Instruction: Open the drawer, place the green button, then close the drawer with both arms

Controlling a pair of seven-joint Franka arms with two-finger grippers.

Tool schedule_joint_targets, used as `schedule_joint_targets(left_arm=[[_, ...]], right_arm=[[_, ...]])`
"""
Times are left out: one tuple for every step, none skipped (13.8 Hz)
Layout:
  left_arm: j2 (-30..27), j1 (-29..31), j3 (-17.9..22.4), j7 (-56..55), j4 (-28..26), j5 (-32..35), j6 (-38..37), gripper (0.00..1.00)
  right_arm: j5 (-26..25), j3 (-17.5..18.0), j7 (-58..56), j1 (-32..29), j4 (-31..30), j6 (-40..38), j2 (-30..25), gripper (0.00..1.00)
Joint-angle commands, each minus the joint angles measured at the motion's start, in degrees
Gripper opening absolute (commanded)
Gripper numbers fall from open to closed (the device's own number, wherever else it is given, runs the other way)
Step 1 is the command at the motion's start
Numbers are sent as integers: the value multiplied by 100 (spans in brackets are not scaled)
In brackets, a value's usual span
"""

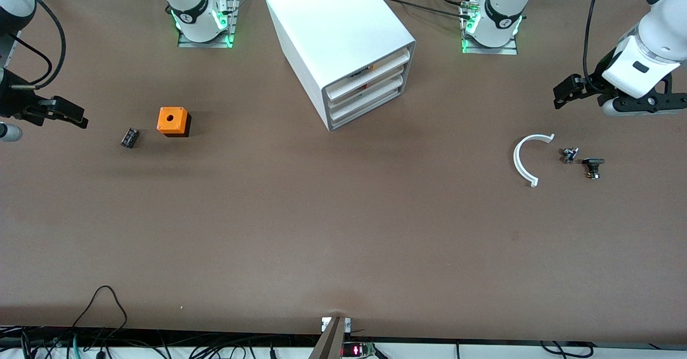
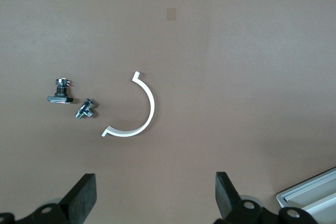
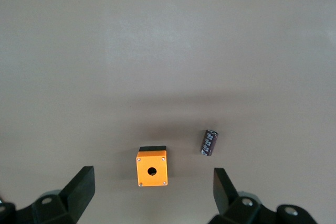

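The white cabinet [image 1: 343, 31] stands at the back middle of the table. Its bottommost drawer [image 1: 365, 113] is pushed in. No green-capped button shows in any view. My left gripper [image 1: 563, 95] hangs open and empty over the table at the left arm's end; in the left wrist view [image 2: 154, 187] its fingers stand wide apart over bare table. My right gripper [image 1: 72, 116] hangs open and empty over the right arm's end; in the right wrist view [image 3: 153, 190] its fingers frame the orange cube [image 3: 152, 168].
An orange cube with a hole [image 1: 173, 121] and a small black block [image 1: 129, 137] lie toward the right arm's end. A white curved strip [image 1: 528, 158] and two small dark metal parts [image 1: 569, 155] [image 1: 593, 167] lie toward the left arm's end. A cabinet corner [image 2: 310, 198] shows in the left wrist view.
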Motion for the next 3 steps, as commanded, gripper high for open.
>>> schedule_joint_targets(left_arm=[[96, 46, -44, 111, 232, -33, -244, 100], [96, 46, -44, 111, 232, -42, -244, 100], [105, 46, -44, 146, 240, -42, -235, 100]], right_arm=[[88, 4, -59, 19, 32, -12, -46, 100], [97, 4, -59, 19, 32, -12, -46, 100], [97, 4, -50, 19, 32, -12, -46, 100]])
